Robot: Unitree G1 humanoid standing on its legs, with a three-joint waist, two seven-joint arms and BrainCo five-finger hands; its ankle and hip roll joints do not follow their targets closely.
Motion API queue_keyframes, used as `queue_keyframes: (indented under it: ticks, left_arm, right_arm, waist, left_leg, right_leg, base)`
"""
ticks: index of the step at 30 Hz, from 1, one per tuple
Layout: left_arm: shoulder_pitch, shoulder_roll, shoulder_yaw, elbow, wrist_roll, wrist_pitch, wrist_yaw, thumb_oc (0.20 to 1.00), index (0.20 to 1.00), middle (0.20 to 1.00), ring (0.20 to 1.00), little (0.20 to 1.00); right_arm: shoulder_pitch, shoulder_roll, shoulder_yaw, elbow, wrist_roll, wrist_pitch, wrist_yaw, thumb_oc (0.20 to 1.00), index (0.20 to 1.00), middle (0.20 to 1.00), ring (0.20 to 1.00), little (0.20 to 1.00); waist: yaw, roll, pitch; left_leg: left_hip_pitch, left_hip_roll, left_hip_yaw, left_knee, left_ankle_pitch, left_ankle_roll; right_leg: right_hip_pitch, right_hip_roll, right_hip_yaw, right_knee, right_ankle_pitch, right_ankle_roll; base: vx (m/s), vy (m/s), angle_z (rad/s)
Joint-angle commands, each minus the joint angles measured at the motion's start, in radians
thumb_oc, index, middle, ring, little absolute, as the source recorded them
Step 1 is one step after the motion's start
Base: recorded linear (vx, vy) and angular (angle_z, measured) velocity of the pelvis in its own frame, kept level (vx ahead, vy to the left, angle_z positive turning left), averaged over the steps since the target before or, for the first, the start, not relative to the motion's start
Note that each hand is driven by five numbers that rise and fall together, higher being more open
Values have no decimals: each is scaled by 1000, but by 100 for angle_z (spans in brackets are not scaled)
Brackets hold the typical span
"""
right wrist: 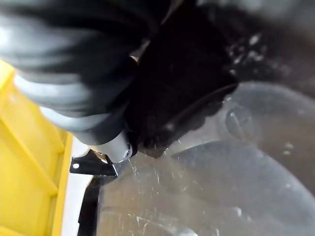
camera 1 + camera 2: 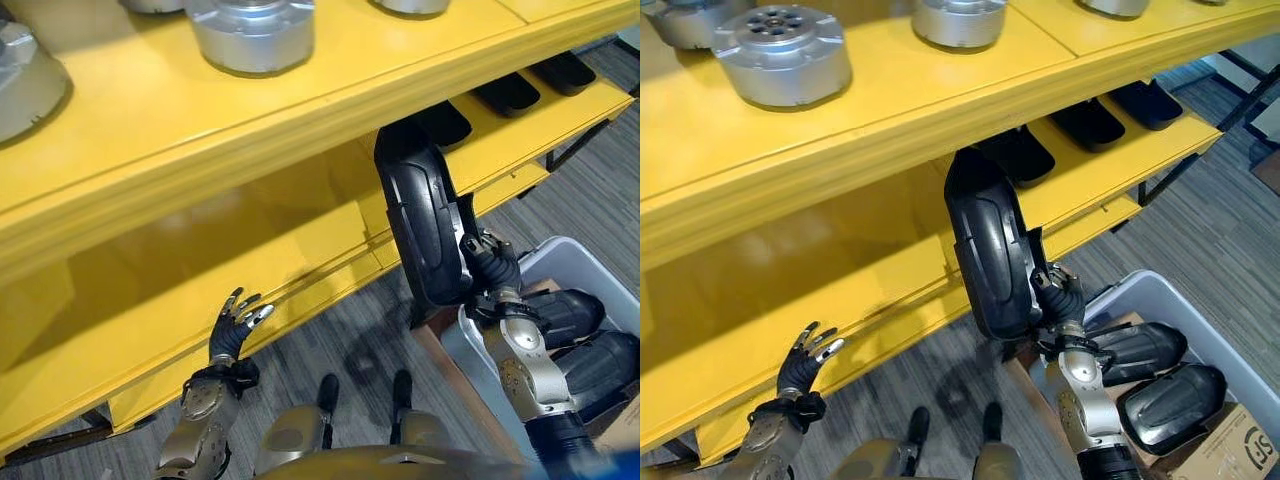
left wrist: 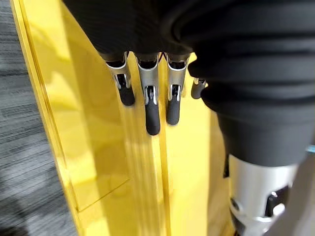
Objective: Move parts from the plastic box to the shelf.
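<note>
Black curved part, a long moulded shell, stands nearly upright in the right hand, whose fingers are curled round its lower end. The part rises from that hand toward the yellow shelf, and its upper end reaches just below the front edge of the upper deck. In the right wrist view the hand's dark cover sits against the part's black surface, too close to make out single fingers.

Just below and beside the right hand lies the grey plastic box, holding two more black parts of the same kind, lying side by side. A brown cardboard carton shows at the box's outer corner.

Well apart from the right hand, on the robot's other side, the left hand is held up with its fingers straight and slightly spread, holding nothing. Its fingertips are near the front lip of the shelf's lower deck; whether they touch it cannot be told.

Beyond the held part, further along the lower deck, three black parts lie in a row. On the upper deck, farthest from both hands, stand round silver metal parts, one of them with a ring of holes in its top face.
</note>
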State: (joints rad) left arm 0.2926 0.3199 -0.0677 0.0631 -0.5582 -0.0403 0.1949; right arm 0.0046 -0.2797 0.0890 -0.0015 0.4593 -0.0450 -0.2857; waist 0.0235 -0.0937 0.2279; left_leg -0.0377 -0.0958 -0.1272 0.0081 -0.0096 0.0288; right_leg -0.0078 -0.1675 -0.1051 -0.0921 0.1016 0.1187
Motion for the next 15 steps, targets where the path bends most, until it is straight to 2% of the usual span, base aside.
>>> queue_keyframes:
  ticks: [1, 9, 11, 13, 15]
  left_arm:
    - [-34, 21, 15, -78, 1, -43, -33, 1000, 1000, 1000, 1000, 1000]
    - [5, 3, 21, -93, -26, -41, -36, 1000, 1000, 1000, 1000, 1000]
    - [10, -2, 23, -95, -36, -40, -32, 1000, 1000, 1000, 1000, 1000]
    - [-5, -6, 8, -86, -51, -41, -28, 1000, 1000, 1000, 1000, 1000]
    - [-13, -7, 2, -83, -54, -40, -30, 1000, 1000, 1000, 1000, 1000]
  right_arm:
    - [-39, -33, -38, -71, 6, -56, 17, 200, 200, 200, 200, 200]
    - [-96, -75, 8, -71, -4, -55, 29, 200, 200, 200, 200, 200]
    - [-139, -94, 25, -66, 4, -57, 22, 200, 200, 200, 200, 200]
    - [-187, -111, 46, -51, 21, -63, 14, 200, 200, 200, 200, 200]
    - [-195, -117, 45, -47, 24, -63, 12, 200, 200, 200, 200, 200]
  waist:
    - [0, 27, -60]
    - [21, 51, -67]
    - [38, 58, -54]
    - [51, 65, -33]
    - [52, 64, -22]
  left_leg:
    - [12, 143, 53, -41, 26, -73]
    - [17, 218, 10, -65, 79, -126]
    - [-8, 240, -17, -62, 112, -149]
    - [-48, 243, -47, -50, 146, -162]
    - [-73, 239, -32, -22, 148, -160]
  right_leg:
    - [-67, 3, -41, 116, -53, 36]
    - [-41, 72, -77, 147, -130, -16]
    - [-47, 94, -95, 164, -149, -38]
    - [-51, 103, -128, 174, -164, -56]
    - [-52, 94, -147, 183, -171, -62]
  base:
    - [17, -125, 14]
    - [-26, -200, 14]
    - [-96, -228, 18]
    - [-132, -259, 53]
    - [-111, -112, 69]
